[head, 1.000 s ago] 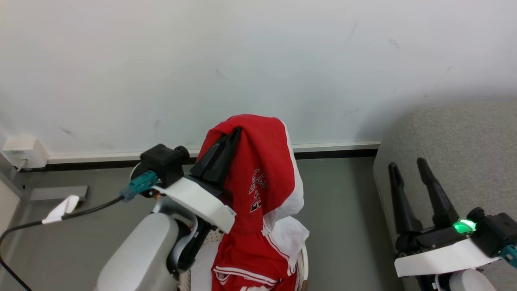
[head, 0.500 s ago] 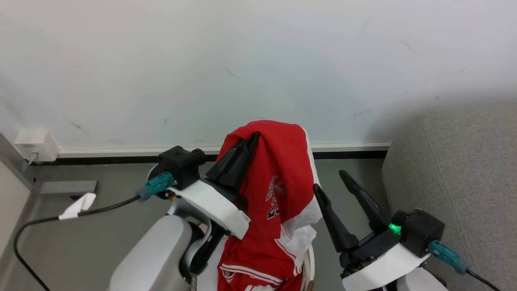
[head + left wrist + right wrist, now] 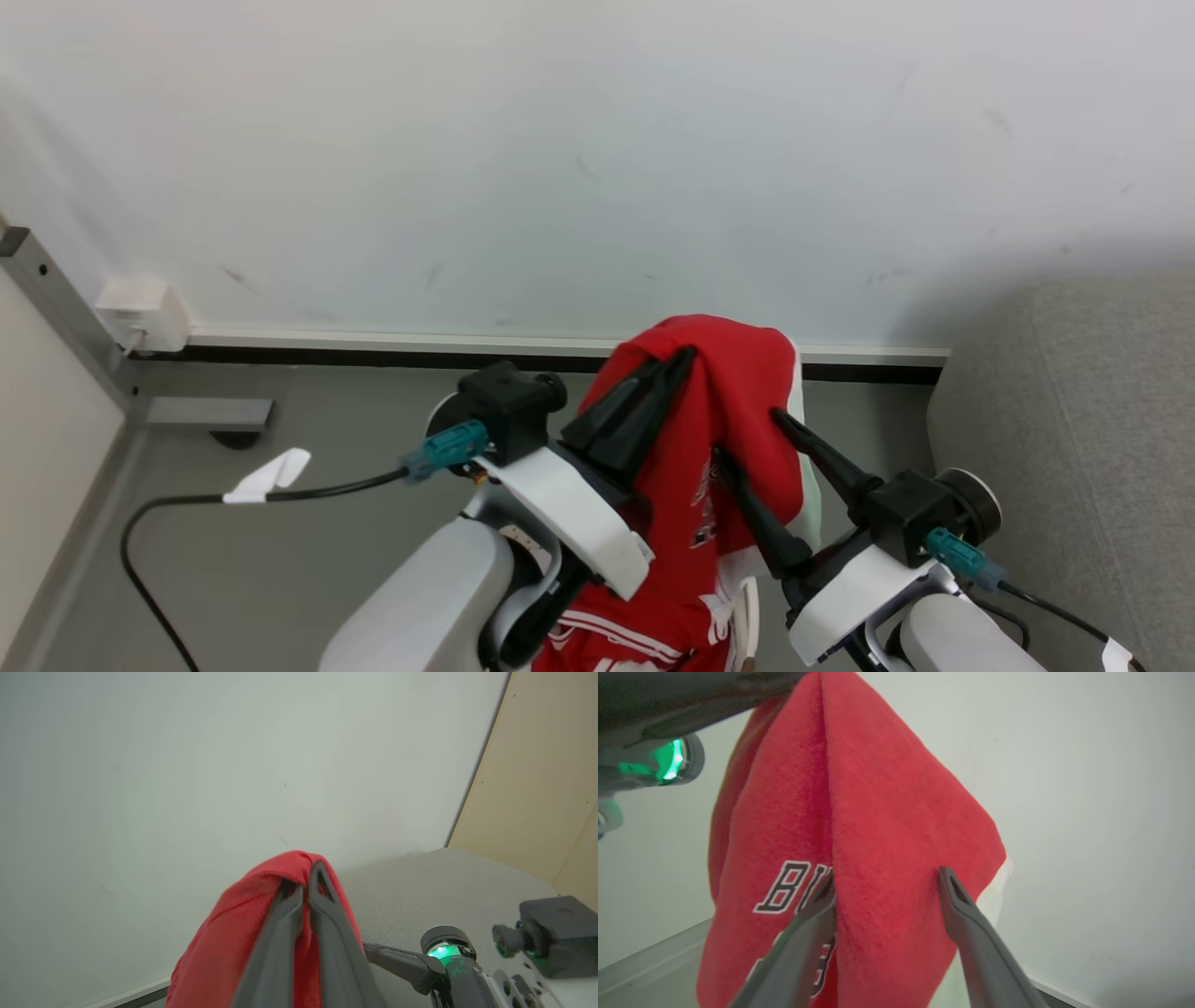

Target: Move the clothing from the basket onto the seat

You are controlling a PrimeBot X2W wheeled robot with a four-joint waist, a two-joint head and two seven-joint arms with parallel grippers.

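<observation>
The left tool (image 3: 679,360) is clenched on the clothing (image 3: 738,392): its 2 dark fingers lie closed together on the top fold of the red cloth, as the left wrist view also shows (image 3: 308,873). The garment hangs down from this grip in the air, over the grey floor (image 3: 327,439) and in front of the white wall (image 3: 560,168). Its lower part, with white stripes, reaches the bottom edge of the head view.

The right tool (image 3: 747,435) is released, its 2 fingers spread apart. In the right wrist view (image 3: 886,877) a fold of the red cloth (image 3: 878,812) stands between the fingers and both tips touch it, just beside the dark letters "BU". A white panel shows behind the right finger.

The seat (image 3: 1074,420) is at the right, apart from the garment. A black cable (image 3: 187,499) hangs from the left arm.
</observation>
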